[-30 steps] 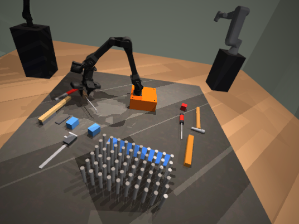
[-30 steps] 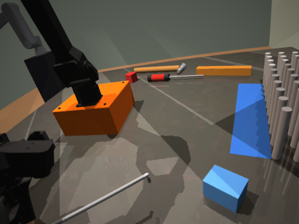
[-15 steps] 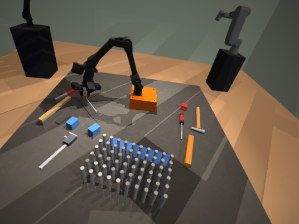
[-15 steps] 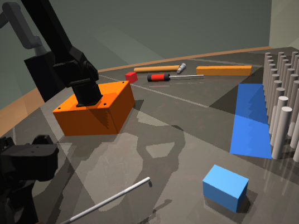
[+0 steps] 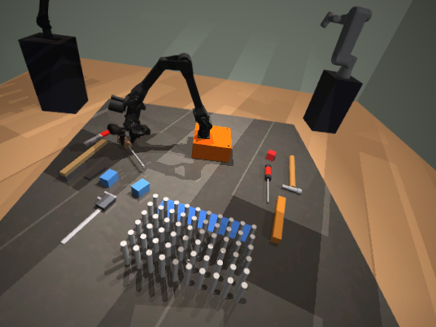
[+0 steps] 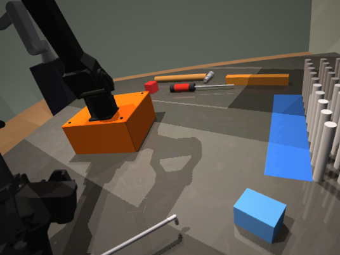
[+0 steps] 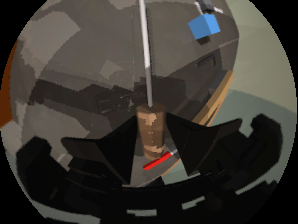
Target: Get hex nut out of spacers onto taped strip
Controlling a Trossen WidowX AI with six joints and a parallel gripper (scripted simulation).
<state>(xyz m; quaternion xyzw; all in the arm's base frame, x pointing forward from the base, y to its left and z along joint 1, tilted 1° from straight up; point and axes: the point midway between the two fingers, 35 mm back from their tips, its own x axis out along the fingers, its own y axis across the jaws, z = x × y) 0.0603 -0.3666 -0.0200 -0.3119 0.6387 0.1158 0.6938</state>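
Observation:
My gripper [image 5: 125, 141] [image 7: 150, 116] is shut on the wooden handle of a hook tool [image 5: 135, 158] [image 6: 143, 234] [image 7: 151, 132]. Its thin metal rod points away from the fingers, and its short bent tip hangs a little above the table, over its shadow. The gripper is at the far left in the top view, well away from the spacers. The metal spacers [image 5: 162, 266] [image 6: 323, 152] stand upright in rows. The blue taped strip [image 5: 234, 233] [image 6: 287, 139] lies along their side facing the arm's base. I cannot make out the nut among the spacers.
Near the gripper are a red-handled tool [image 5: 104, 133] [image 7: 158, 161] and a wooden bar [image 5: 83, 159]. Two blue blocks [image 5: 109, 178] [image 5: 141, 188] and a caliper-like tool [image 5: 81, 225] lie towards the spacers. A screwdriver [image 5: 268, 172], hammer [image 5: 292, 171], orange bar [image 5: 278, 220] and red cube [image 5: 271, 155] lie right.

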